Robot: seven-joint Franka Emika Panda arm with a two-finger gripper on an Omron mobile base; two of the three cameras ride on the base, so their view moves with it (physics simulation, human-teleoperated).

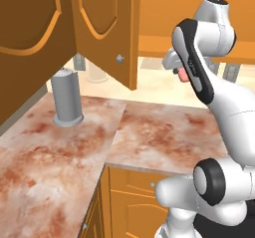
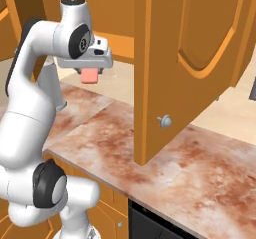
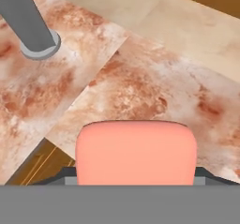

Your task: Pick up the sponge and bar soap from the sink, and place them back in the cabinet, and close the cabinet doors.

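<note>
Grey cylindrical canister [image 1: 67, 99] upright on mottled reddish marble counter [image 1: 164, 137]; orange panel-fronted drawer units [image 1: 134, 194] below

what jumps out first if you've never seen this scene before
The salmon-pink bar soap stands out, pinched in the gripper and held in the air above the reddish marble counter. Next comes the open orange-brown cabinet door with its round silver knob, hanging over the counter to the arm's right. A grey cylinder stands on the counter under the other door.
</note>
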